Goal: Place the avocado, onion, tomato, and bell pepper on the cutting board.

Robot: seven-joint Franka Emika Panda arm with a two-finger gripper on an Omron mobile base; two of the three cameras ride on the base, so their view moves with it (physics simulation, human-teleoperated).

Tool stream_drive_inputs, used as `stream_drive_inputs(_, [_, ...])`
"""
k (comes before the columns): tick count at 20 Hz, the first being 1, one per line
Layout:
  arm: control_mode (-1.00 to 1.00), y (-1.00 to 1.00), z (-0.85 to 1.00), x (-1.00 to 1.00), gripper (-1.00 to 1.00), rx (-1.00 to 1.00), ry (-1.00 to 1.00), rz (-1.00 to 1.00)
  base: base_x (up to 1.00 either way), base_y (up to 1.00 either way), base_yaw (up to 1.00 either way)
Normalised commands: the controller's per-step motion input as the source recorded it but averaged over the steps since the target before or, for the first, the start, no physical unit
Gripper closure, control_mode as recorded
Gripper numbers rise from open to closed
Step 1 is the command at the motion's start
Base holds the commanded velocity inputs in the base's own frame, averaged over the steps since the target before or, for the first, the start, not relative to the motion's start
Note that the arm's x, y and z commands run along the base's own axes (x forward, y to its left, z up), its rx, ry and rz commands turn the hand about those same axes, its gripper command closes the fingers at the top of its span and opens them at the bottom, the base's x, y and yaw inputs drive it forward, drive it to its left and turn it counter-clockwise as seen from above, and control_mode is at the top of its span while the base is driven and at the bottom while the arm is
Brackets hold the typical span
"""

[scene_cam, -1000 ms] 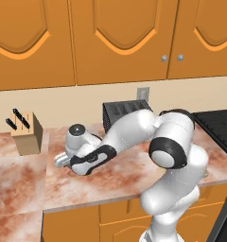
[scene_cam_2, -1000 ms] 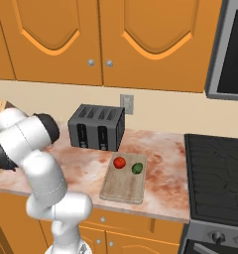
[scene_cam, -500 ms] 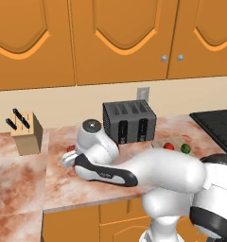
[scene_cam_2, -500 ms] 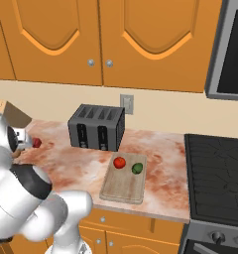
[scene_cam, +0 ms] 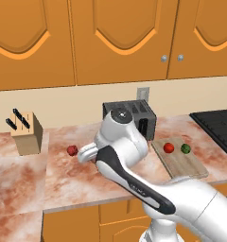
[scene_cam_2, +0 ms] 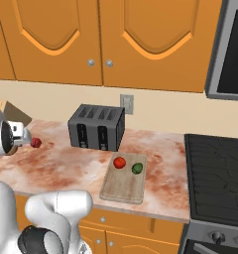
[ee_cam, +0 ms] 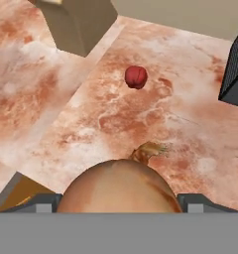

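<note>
Marbled reddish countertop (ee_cam: 141,124) is stretching below as your two-finger gripper (ee_cam: 119,197) is grasping the round tan-brown onion (ee_cam: 119,186), a dark red lumpy item (ee_cam: 136,77) lying beyond.

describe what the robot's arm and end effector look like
The arm is glossy white with rounded, bulbous links, a dark curved band along one link and a round grey cap on a joint. The end effector is a small white block. In the hand view its fingers show as small dark grey tips.
</note>
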Motion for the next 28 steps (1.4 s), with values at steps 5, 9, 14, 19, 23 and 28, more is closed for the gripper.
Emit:
stream_drive_inputs(5, [-1.0,-0.58,0.59,-0.45,1.0,0.0,0.0,-0.05,0.0,0.0,0.0])
stream_drive_inputs(9, [-1.0,-0.69,0.41,-0.32,1.0,0.0,0.01,-0.1,0.0,0.0,0.0])
stream_drive_inputs(14, [-1.0,-0.79,0.29,-0.27,1.0,0.0,0.01,-0.12,0.0,0.0,0.0])
stream_drive_inputs(19, [-1.0,-0.93,0.17,-0.23,1.0,0.0,0.0,-0.11,0.0,0.0,0.0])
stream_drive_inputs(23, [-1.0,-0.98,0.03,-0.1,1.0,0.0,0.02,-0.09,0.0,0.0,0.0])
stream_drive_inputs(28, [-1.0,-0.98,0.0,0.0,1.0,0.0,0.05,-0.07,0.0,0.0,0.0])
